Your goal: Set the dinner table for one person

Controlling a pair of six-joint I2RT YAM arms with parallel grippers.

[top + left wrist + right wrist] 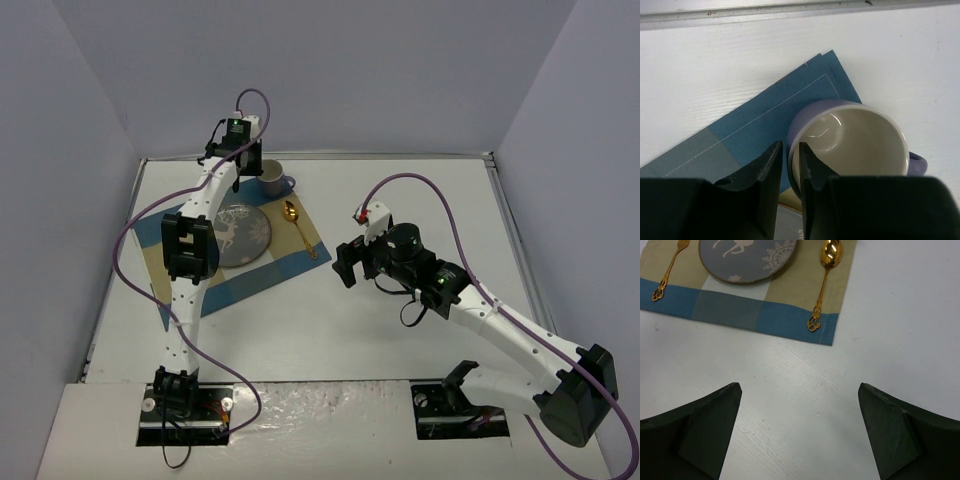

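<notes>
The white dinner table (420, 200) carries a blue-and-tan checked placemat (290, 262). On it lie a grey-blue plate with a deer (238, 234), a gold spoon (298, 226) to its right and a purple mug (272, 178) at the far corner. My left gripper (247, 168) is at the mug. In the left wrist view the gripper (790, 152) is slightly open around the mug's (860, 140) rim, one finger inside and one outside. My right gripper (800, 390) is open and empty over bare table (890, 340), just off the placemat's (765, 315) corner. Plate (747, 257), spoon (824, 275) and a gold fork (670, 270) show there.
Grey walls enclose the table on three sides. A metal rail (790, 12) runs along the far edge just behind the mug. The left arm (190, 245) stretches over the placemat's left part and hides it in the top view.
</notes>
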